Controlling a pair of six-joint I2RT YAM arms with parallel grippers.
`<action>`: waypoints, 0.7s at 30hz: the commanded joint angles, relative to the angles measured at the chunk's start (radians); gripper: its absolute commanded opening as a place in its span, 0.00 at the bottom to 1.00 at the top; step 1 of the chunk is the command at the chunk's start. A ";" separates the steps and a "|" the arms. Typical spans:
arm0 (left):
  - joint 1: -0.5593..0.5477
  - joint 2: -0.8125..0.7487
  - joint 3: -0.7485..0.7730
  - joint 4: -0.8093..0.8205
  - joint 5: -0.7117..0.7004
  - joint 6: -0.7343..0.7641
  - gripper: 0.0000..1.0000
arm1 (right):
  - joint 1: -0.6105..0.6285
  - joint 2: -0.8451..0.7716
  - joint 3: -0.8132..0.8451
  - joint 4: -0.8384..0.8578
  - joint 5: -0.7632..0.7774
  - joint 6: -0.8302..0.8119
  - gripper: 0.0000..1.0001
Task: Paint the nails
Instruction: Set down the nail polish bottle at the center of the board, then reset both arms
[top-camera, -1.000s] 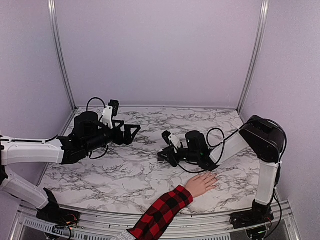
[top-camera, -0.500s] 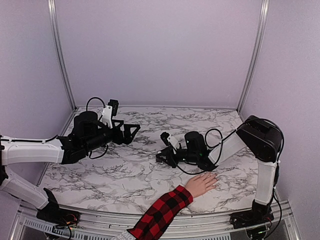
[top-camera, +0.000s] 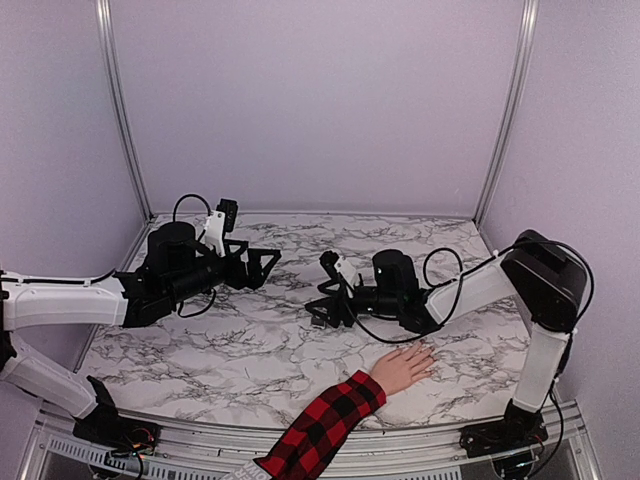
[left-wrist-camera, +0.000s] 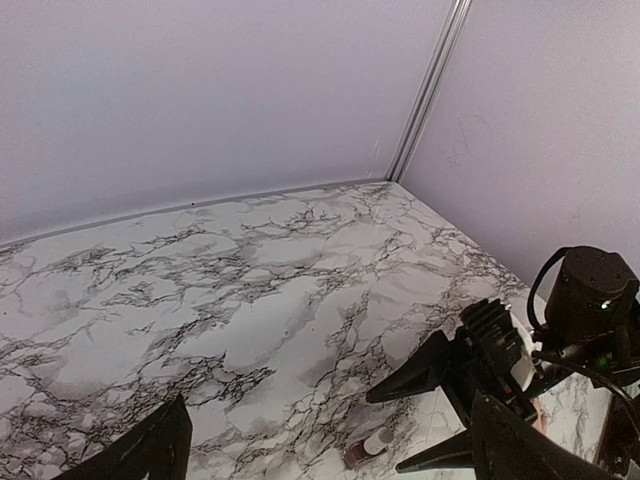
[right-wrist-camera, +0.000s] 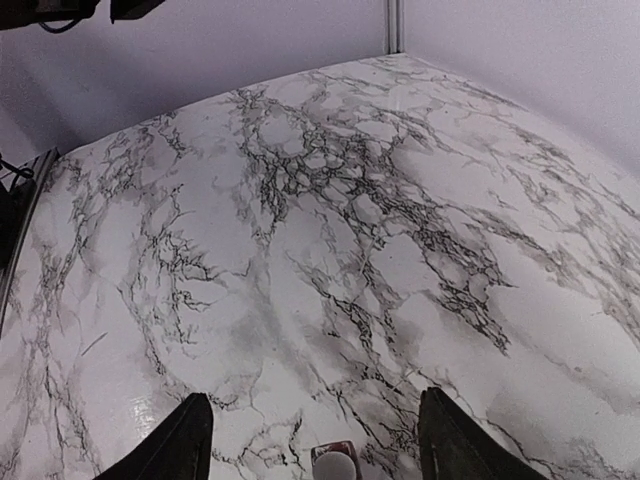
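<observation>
site: a marble-patterned table (top-camera: 400, 240) enclosed by plain lilac walls (top-camera: 320, 100).

item 1, the hand (top-camera: 403, 367): pale and flesh-coloured, lying flat and palm down near the front edge of the table, right of centre. its fingers are directed toward the right rear. a red-and-black plaid sleeve (top-camera: 322, 424) runs from the wrist down to the front rail. the nails (top-camera: 429, 355) sit at the ends of those fingers. from overhead they are too small to make out singly, and i cannot judge their colour. both grippers stand apart from the hand.

item 2, the right gripper (top-camera: 315, 310): low over the table near its centre, behind and to the left of the hand. its jaws are spread wide and grasp nothing. a small dark-red polish bottle (right-wrist-camera: 334, 460) with a white cap (left-wrist-camera: 378, 438) sits at the mouth of the jaws, between the two fingers (right-wrist-camera: 186, 440). the right wrist view shows marble on either side of the bottle, so neither finger touches it. in the left wrist view the bottle looks tilted or lying down, cap toward the right gripper; i cannot tell which.

item 3, the left gripper (top-camera: 268, 268): held above the left rear part of the table, pointing rightward, well apart from the hand and the bottle. its jaws are released, wide and empty. its wrist view looks out between its two fingers (left-wrist-camera: 155, 450) across the marble to the right gripper and the bottle.
</observation>
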 joint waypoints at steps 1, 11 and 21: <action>0.016 -0.007 0.051 -0.050 0.017 -0.019 0.99 | -0.001 -0.099 0.026 -0.055 0.018 -0.003 0.72; 0.126 -0.036 0.155 -0.263 0.016 -0.055 0.99 | -0.052 -0.388 -0.032 -0.178 0.028 0.115 0.98; 0.202 -0.071 0.162 -0.424 -0.099 -0.048 0.99 | -0.096 -0.725 -0.151 -0.398 0.224 0.175 0.99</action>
